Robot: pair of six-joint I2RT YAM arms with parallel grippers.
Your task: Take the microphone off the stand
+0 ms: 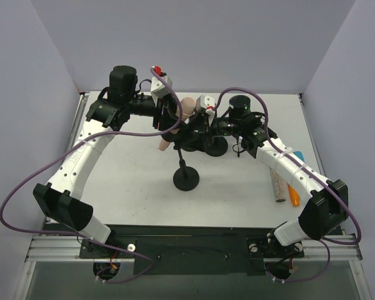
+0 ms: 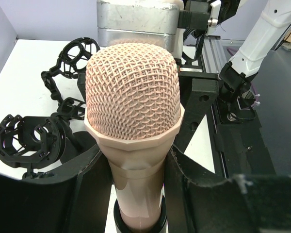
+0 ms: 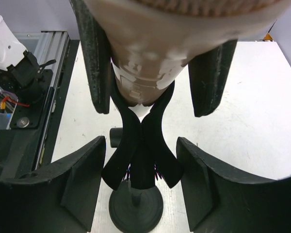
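From where I stand, the microphone sits tilted in the forked clip atop the stand, over the middle of the table. The left gripper is clamped on its body just under the mesh head, one finger pressed to each side. The right gripper stands partly spread lower down, its fingers either side of the clip with a gap on both sides, so the microphone lies above it, touching neither finger.

Robotics laboratory cell. Plain panels enclose the white tabletop; an aluminium rail carries left arm and right arm.
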